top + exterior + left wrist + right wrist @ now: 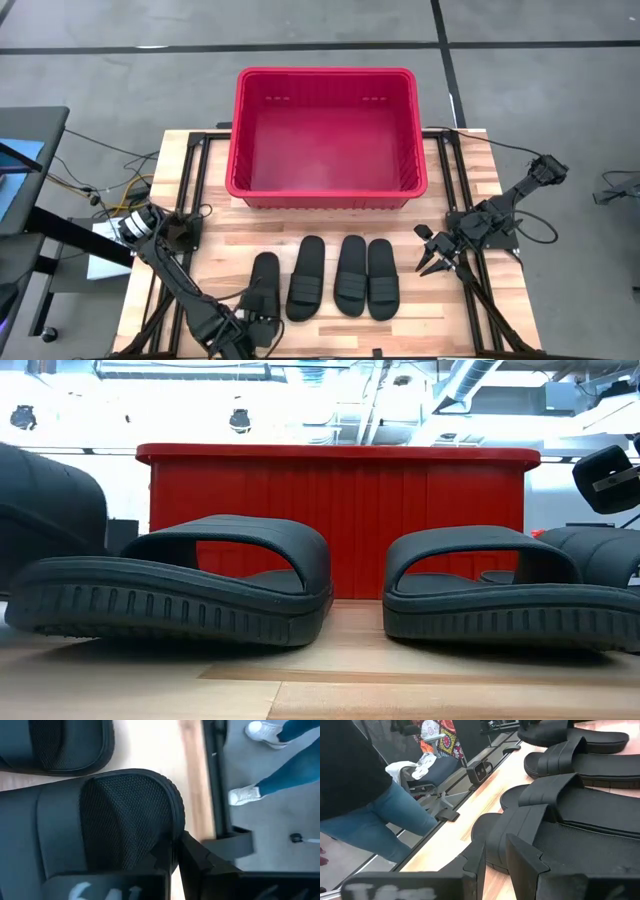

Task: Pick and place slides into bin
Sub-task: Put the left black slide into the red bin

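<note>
Left claw [262, 322] at leftmost slide [264, 280] — red bin [325, 190] behind, right claw [437, 265] aside

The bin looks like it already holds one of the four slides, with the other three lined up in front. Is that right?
Not quite: the high view shows the bin empty. All four slides lie in a row on the table in front of it.

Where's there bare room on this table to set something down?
The bin is empty inside. Bare wood runs between the bin and the slides, and left of the leftmost slide, where the left claw works. The slides' row is crowded.
</note>
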Controlling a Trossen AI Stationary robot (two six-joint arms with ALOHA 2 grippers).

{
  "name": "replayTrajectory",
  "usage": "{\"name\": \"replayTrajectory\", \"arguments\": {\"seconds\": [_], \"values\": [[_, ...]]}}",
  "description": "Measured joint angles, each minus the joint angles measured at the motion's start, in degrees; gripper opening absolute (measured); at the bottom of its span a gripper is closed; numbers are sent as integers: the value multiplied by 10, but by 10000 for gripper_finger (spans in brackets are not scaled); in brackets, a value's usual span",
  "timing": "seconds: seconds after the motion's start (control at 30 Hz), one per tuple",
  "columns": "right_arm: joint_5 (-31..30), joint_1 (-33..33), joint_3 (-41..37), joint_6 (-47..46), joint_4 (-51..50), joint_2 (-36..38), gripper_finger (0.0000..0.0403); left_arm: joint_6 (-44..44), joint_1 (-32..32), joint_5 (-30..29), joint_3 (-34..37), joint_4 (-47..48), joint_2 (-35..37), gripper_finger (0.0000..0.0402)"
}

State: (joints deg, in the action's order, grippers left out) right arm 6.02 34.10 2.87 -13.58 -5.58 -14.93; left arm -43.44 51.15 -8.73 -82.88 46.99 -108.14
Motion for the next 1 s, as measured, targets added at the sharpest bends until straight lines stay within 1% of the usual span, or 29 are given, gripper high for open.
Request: {"name": "replayTrajectory", "arguments": {"seconds": [0.27,0.63,1.0], "values": [[0,0,0,0,0,0,66,-7,16,-3,-104,83,1,0],[0,0,0,0,0,0,66,-3,16,-8,-255,219,2,0],[0,0,0,0,0,0,66,1,16,-13,-385,353,2,0]]}}
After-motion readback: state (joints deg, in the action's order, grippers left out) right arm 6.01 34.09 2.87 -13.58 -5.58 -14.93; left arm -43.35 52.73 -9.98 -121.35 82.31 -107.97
